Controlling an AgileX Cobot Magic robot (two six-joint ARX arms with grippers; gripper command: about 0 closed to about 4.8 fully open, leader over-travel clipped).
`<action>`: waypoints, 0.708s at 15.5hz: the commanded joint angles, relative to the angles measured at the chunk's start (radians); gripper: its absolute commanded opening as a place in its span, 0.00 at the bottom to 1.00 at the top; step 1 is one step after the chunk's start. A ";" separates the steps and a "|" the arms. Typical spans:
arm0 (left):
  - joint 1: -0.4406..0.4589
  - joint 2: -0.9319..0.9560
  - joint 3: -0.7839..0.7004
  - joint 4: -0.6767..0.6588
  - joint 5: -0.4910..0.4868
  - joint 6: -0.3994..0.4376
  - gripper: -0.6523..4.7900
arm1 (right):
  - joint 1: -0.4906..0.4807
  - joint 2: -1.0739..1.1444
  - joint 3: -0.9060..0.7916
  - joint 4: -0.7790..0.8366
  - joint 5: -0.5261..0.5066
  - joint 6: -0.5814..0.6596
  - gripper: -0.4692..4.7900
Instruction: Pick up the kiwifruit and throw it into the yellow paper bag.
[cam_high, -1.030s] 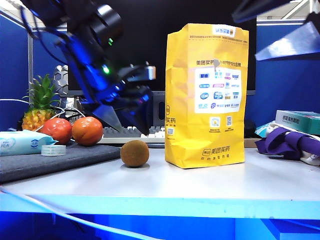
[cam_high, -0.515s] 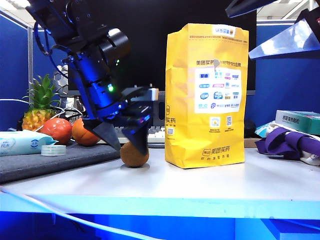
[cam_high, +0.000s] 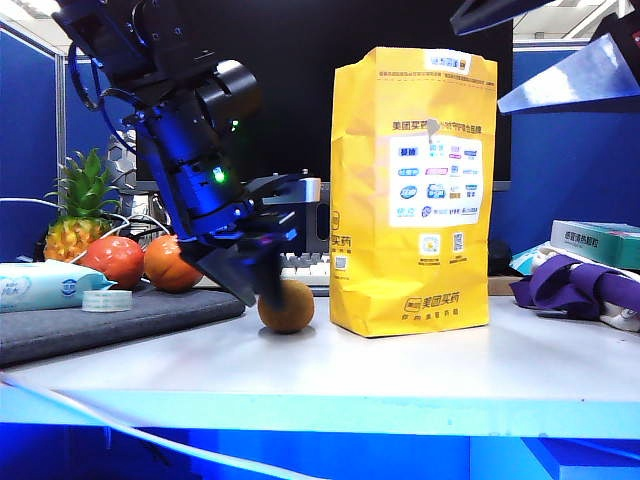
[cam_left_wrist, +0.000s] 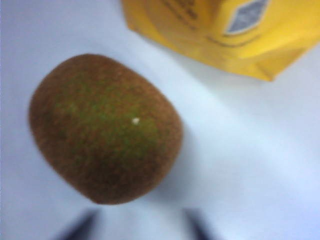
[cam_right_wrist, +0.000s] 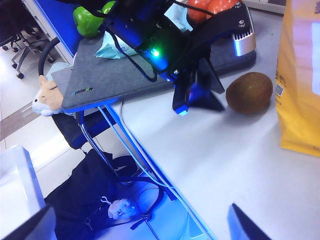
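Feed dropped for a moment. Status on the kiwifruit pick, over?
Left gripper down beside kiwifruit, jaws unclear, no grip seen. Right gripper open, raised. Kiwifruit on table by yellow paper bag. Nothing between them.

The left claw (cam_high: 262, 288) hides part of the kiwifruit (cam_high: 290, 307).

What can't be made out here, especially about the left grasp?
- Left gripper, down beside the kiwifruit: in the exterior view the fingers overlap the fruit, so contact is unclear.
- Left jaw gap: the left wrist view shows only blurred tips, cut off by the frame edge.
- Yellow paper bag opening: the exterior camera sits below the rim and both wrist views crop the bag.
- Right gripper, open and raised on the right: only the tips are in frame.
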 joint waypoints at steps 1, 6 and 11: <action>-0.001 -0.005 0.013 -0.010 0.068 -0.029 1.00 | 0.000 -0.002 0.006 0.010 -0.002 -0.003 1.00; -0.001 -0.005 0.023 0.085 0.064 0.002 1.00 | 0.000 -0.001 0.006 0.026 -0.001 -0.004 1.00; -0.001 -0.003 0.023 0.169 0.028 -0.003 1.00 | -0.001 -0.001 0.006 0.043 0.006 -0.027 1.00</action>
